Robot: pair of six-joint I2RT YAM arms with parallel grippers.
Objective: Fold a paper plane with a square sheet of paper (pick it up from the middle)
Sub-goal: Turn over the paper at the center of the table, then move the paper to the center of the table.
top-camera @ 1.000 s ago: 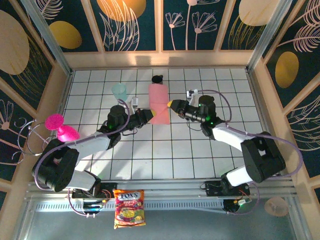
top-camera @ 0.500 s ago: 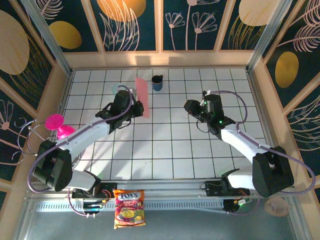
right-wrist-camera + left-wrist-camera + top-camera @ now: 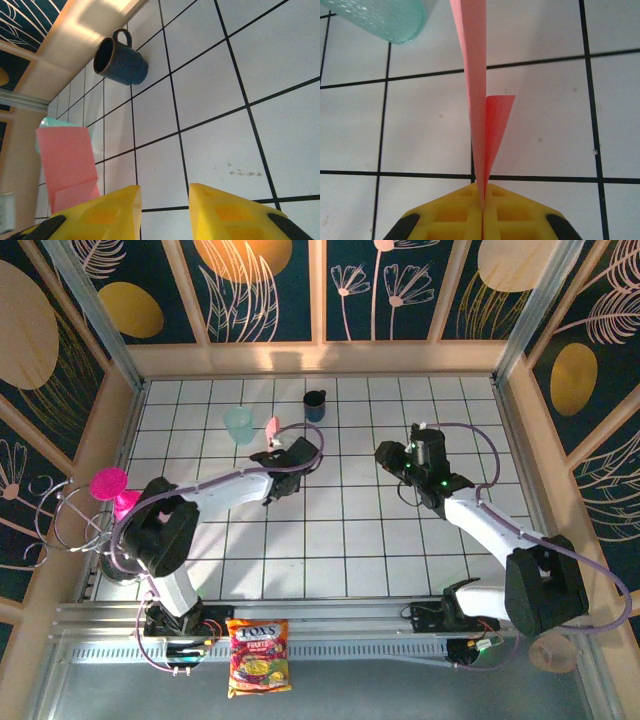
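My left wrist camera has the left gripper [image 3: 482, 196] clamped on the folded salmon-pink paper sheet [image 3: 476, 90], edge-on over white tiles [image 3: 540, 125] beside a teal plastic cup [image 3: 380, 17]. My right wrist camera shows its broad creased face; the right gripper [image 3: 165, 200] has its jaws apart, empty.
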